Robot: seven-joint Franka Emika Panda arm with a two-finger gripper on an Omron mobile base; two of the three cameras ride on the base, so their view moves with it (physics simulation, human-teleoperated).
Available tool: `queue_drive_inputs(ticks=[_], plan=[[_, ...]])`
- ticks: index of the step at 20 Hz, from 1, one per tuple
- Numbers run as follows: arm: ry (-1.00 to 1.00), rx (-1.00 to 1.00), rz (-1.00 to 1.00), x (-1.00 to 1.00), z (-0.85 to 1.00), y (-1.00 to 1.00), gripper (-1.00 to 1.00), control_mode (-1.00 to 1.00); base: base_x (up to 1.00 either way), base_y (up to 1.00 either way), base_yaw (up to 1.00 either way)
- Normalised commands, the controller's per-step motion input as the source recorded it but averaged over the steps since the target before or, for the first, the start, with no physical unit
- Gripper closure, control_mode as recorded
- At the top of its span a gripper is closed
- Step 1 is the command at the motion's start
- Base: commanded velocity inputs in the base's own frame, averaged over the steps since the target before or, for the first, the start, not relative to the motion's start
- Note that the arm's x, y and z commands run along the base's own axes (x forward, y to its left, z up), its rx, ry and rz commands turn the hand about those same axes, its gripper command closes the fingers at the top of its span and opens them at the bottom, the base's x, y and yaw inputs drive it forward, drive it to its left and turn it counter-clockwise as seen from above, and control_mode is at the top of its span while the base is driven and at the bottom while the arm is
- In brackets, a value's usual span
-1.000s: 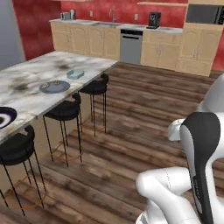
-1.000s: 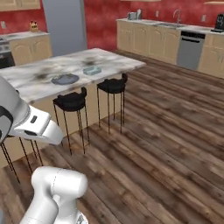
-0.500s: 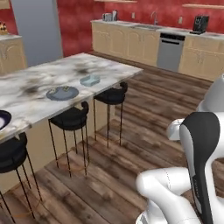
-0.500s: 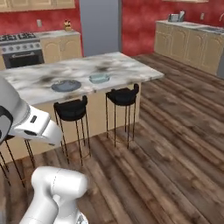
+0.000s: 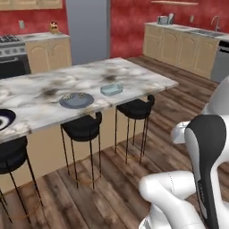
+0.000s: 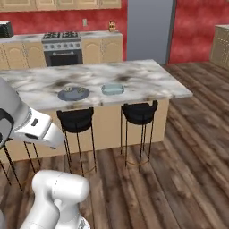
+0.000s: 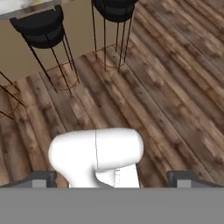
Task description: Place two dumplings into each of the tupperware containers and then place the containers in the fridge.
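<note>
A tupperware container and a round plate sit near the marble island's (image 6: 147,82) front edge: the container pale bluish, the plate dark grey, possibly holding dumplings. Right base view adds the stove (image 6: 62,47). Gripper (image 7: 114,178) open, empty, over floorboards.

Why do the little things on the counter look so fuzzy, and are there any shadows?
In the left base view the pale tupperware container and the dark plate are soft and low in detail; the right base view blurs them too; in the hand view the stools cast hardly any shadow on the wooden floor.
</note>
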Motion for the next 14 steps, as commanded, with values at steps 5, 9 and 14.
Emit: queue_drive_inputs(ticks=[5, 9, 14], plan=[[0.0, 0.0, 0.0, 0.0, 0.0, 0.0, -1.0, 1.0, 0.72, -0.2, 0.43], [0.0, 0.0, 0.0, 0.0, 0.0, 0.0, -1.0, 1.0, 0.62, 0.0, 0.21], [0.0, 0.0, 0.0, 0.0, 0.0, 0.0, -1.0, 1.0, 0.8, -0.12, 0.25]])
